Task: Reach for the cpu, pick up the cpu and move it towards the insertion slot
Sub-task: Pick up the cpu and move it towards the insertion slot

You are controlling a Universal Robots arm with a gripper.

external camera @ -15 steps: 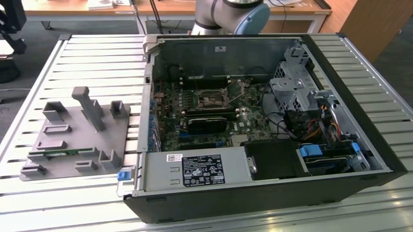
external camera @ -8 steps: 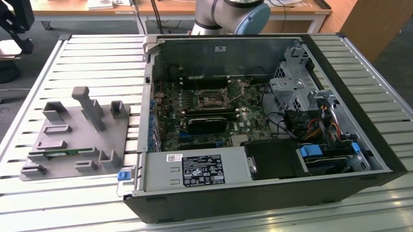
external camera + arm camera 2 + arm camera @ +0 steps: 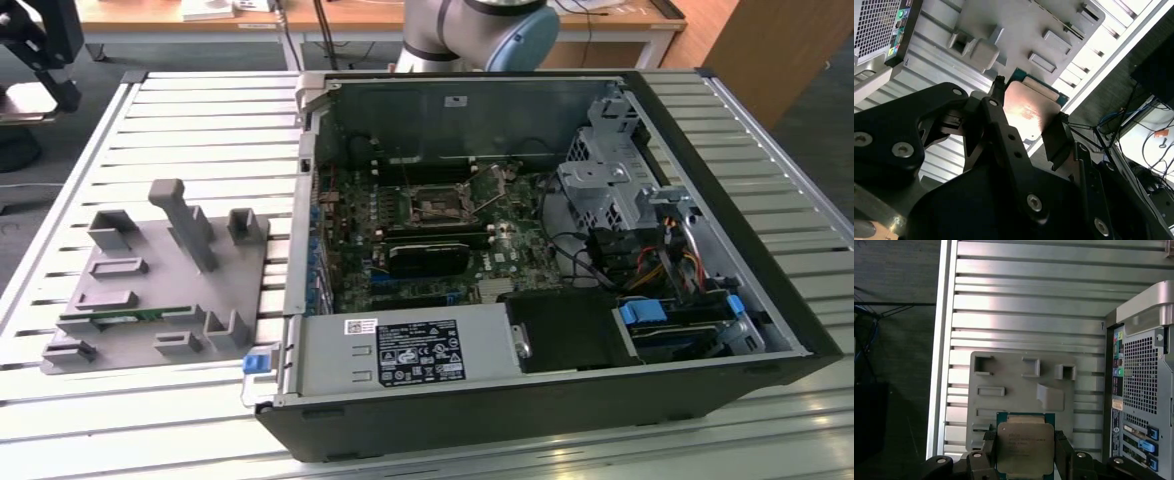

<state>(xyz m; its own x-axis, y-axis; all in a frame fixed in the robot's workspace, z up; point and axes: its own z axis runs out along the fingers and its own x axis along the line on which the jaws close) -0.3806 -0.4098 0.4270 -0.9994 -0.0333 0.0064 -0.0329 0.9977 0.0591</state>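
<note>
The cpu (image 3: pixel 1024 444), a flat silvery square chip, is sitting clamped in the black pincer (image 3: pixel 1025 447), likely needing a level carry toward the metal-framed insertion slot (image 3: pixel 437 203) at the exterior view's centre.

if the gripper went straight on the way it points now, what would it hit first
Most likely the grey tray: the gripper, shut on the cpu, points down at it in both wrist views. How far above it hangs is unclear.
</note>
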